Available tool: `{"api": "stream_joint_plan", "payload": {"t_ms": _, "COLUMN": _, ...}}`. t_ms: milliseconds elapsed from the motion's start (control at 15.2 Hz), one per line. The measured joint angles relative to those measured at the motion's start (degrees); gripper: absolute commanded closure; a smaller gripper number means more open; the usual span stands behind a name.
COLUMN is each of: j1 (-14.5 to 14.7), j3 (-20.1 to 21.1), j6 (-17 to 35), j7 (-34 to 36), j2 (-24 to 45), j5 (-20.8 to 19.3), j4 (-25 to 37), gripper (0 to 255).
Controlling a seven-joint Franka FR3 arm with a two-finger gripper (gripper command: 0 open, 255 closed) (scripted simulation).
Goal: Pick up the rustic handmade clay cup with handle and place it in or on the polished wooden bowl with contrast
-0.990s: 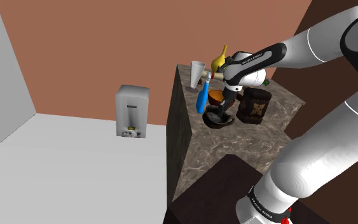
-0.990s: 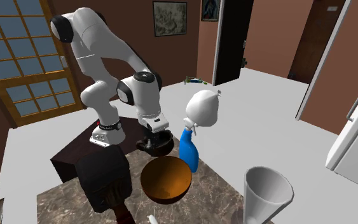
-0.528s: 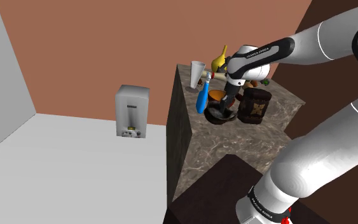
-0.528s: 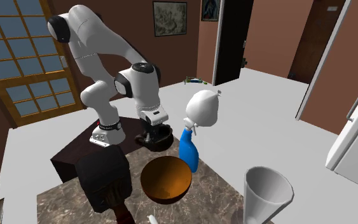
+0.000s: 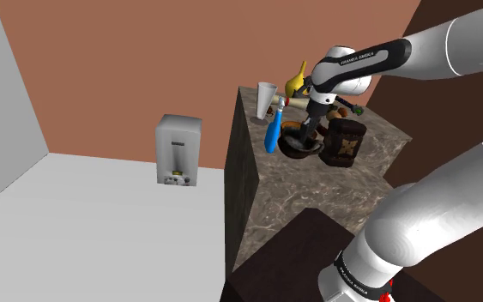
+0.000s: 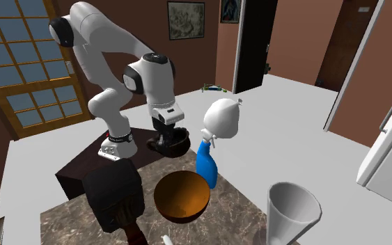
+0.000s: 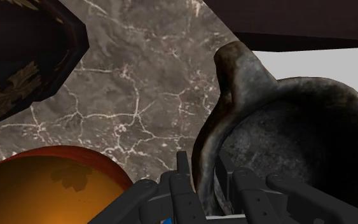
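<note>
My gripper is shut on the rim of a dark, rough clay cup, which hangs in the air above the marble table. In the wrist view the fingers clasp the cup wall beside its handle. The orange-brown wooden bowl rests on the marble just beyond the cup, which hangs under my gripper. The bowl lies below and to one side of the gripper. From the shoulder view the bowl is partly hidden behind the cup.
A blue spray bottle with a white head stands beside the bowl. A dark carved box sits on the bowl's other side, and a white cone cup stands near the table's far corner. The table's edge drops to a grey floor.
The gripper has risen with the cup, lifting it off the marble and carrying it a little toward the bowl. The bowl, bottle and box have stayed in place.
</note>
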Motion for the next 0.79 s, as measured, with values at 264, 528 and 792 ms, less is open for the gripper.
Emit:
{"api": "stream_joint_plan", "payload": {"t_ms": 264, "j1": -0.1, "j3": 0.5, "j6": -3.2, "j7": 0.4, "j2": -1.4, "j5": -0.3, "j4": 1.9, "gripper": 255}}
{"api": "stream_joint_plan", "payload": {"t_ms": 528, "j1": -0.1, "j3": 0.9, "j6": -6.5, "j7": 0.5, "j2": -2.2, "j5": -0.3, "j4": 4.4, "gripper": 255}}
{"api": "stream_joint_plan", "payload": {"t_ms": 792, "j1": -0.1, "j3": 1.4, "j6": -9.5, "j7": 0.7, "j2": -3.0, "j5": -0.4, "j4": 6.6, "gripper": 255}}
